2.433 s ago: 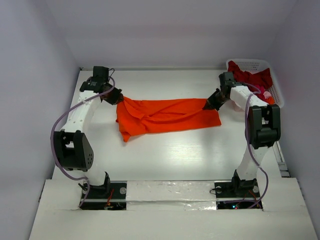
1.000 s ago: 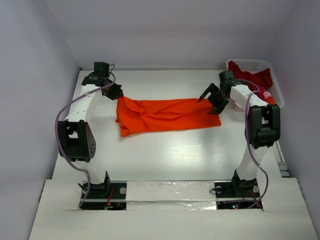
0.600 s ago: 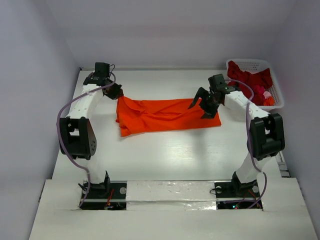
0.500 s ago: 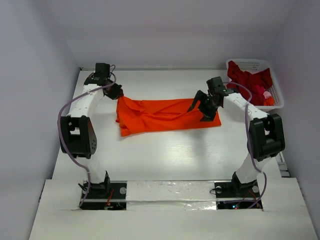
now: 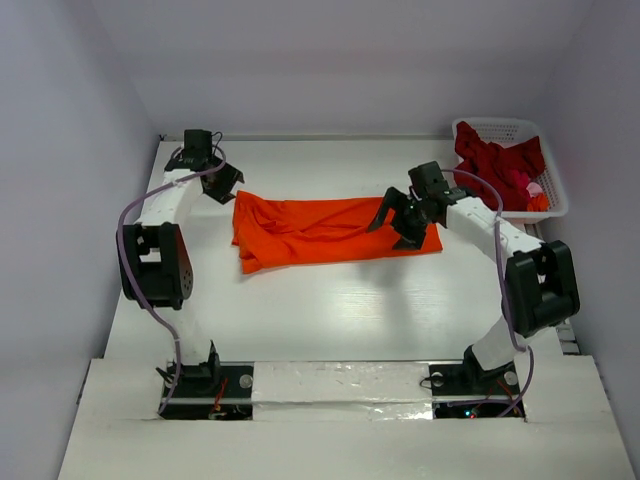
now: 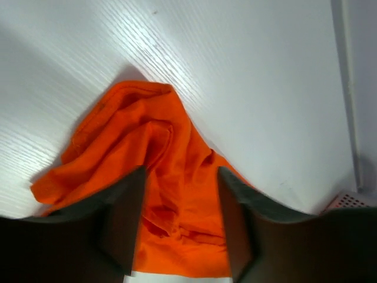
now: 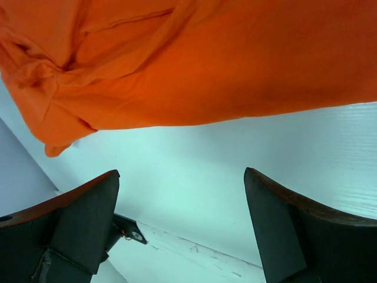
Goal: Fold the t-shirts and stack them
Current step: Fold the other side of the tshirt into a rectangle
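My left gripper point(image 5: 222, 183), now half open, has dropped the bright orange fabric t-shirt point(image 5: 310, 232) at mid-frame. My right gripper point(image 5: 389, 232) gapes empty above it. Folding can't begin yet.

You have a white table point(image 5: 330, 310) with a faint wood grain, closed in by pale walls on its left, far and right sides. Lying directly on it, a little beyond the middle, is the orange t-shirt point(image 5: 320, 228), stretched left to right as a long rumpled band; its left end is bunched and thicker, with a flap trailing toward you, and its right end is flatter with a straighter edge. At the far right corner a white lattice basket point(image 5: 500, 128) stands on the table, apart from the shirt.
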Available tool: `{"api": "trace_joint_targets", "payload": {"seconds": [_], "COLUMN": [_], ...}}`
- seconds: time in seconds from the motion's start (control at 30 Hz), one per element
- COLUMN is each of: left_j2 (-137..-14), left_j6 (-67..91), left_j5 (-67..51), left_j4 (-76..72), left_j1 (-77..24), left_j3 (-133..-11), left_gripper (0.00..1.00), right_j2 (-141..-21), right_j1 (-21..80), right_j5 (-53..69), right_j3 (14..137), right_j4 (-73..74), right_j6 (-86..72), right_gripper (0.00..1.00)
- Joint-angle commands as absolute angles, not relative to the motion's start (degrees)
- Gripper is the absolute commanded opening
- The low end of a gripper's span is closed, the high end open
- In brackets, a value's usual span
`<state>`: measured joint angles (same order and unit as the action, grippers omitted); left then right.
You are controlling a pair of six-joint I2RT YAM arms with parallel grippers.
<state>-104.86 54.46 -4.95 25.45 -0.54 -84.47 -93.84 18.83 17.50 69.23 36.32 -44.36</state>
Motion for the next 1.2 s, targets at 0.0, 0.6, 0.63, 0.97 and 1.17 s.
{"api": "trace_joint_targets", "payload": {"seconds": [0.0, 0.6, 0.63, 0.97, 1.17], "left_j2": [-96.4, -89.9, -90.5, -98.8, -100.9], "left_j6": [52.3, 50.6, 50.6, 51.6, 52.1], "left_j5": [-7.7, -11.6, -11.6, -11.4, -10.7], "left_j4": [25.2, 25.1, 24.6, 22.2, 22.3], "left_j1": [-2.3, -9.7, -9.7, -11.8, -11.8], "left_j3": [-83.9, -65.3, -65.6, -70.4, -73.5], "left_gripper": [0.41, 0.48, 0.47, 0.47, 0.47], "right_j2": [-90.9, -86.8, -86.8, -87.1, -87.6], "right_j1": [19.1, 19.6, 19.6, 19.6, 19.6], "right_j5": [18.2, 17.4, 17.5, 16.5, 16.1], "right_j3": [68.7, 67.2, 67.3, 68.5, 69.0], "right_j4": [33.3, 31.9, 31.9, 33.3, 33.7], "right_j6": [-44.7, -46.8, -46.8, -45.6, -44.9], "right_gripper": [0.91, 0.91, 0.91, 0.91, 0.91]}}
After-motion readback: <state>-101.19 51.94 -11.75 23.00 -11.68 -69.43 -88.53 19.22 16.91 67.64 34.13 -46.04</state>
